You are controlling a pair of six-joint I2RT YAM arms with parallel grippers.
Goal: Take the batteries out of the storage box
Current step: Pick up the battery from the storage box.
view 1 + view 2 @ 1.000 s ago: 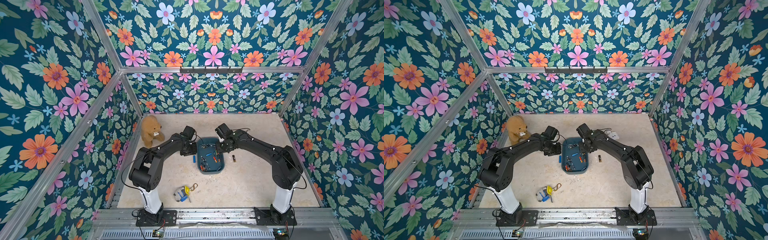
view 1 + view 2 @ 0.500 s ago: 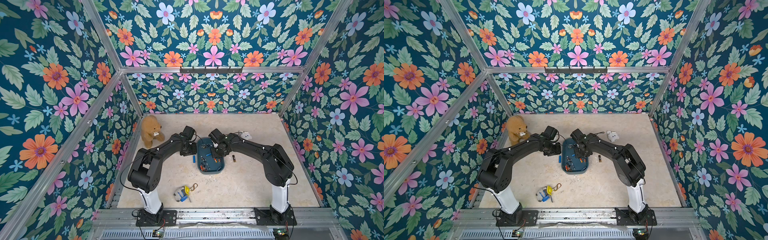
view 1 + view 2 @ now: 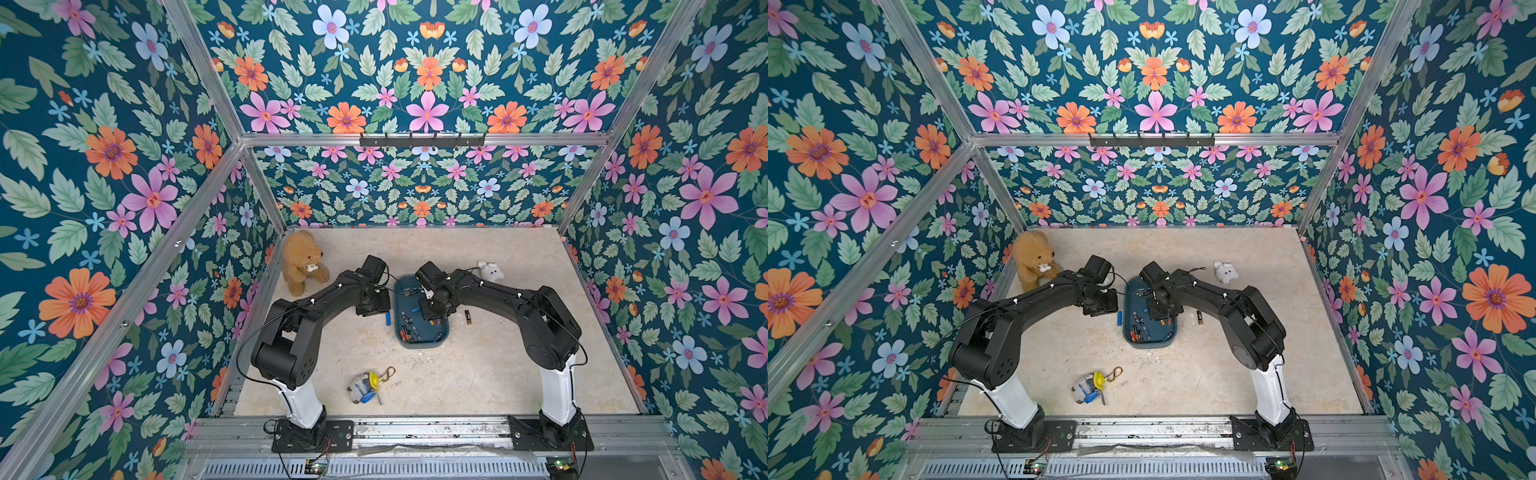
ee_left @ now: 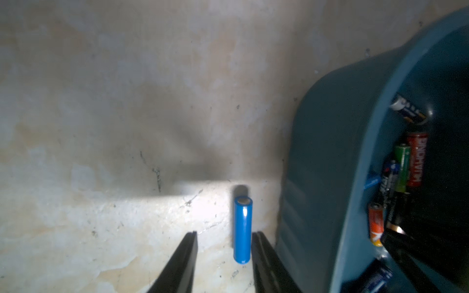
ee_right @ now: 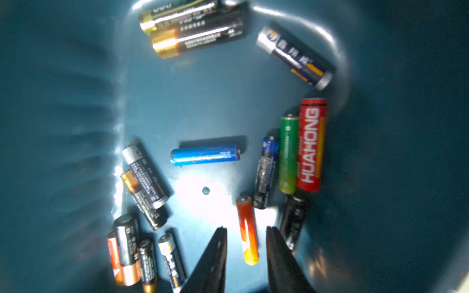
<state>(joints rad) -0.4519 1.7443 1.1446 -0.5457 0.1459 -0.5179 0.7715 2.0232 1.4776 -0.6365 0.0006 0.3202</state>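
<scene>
The teal storage box [image 3: 419,344] lies mid-table between both arms. Several batteries lie in it, among them a red one [image 5: 311,144], a green one [image 5: 288,152] and a blue one [image 5: 204,155]. My right gripper [image 5: 246,229] is down inside the box, open, its fingers either side of an orange battery [image 5: 244,215] without touching it. My left gripper [image 4: 223,233] is open just outside the box's left wall [image 4: 330,152]. A blue battery [image 4: 243,228] lies on the table between its fingers, close to one. A black-and-gold battery [image 3: 468,316] lies on the table right of the box.
A brown teddy bear [image 3: 301,266] sits at the back left. A small white plush [image 3: 490,272] lies behind the right arm. A toy keychain [image 3: 365,386] lies near the front. Flowered walls close in the table on three sides.
My right gripper has moved left from the box's right side to over its middle and come down among the batteries. The left gripper has opened slightly and moved a little left, away from the box.
</scene>
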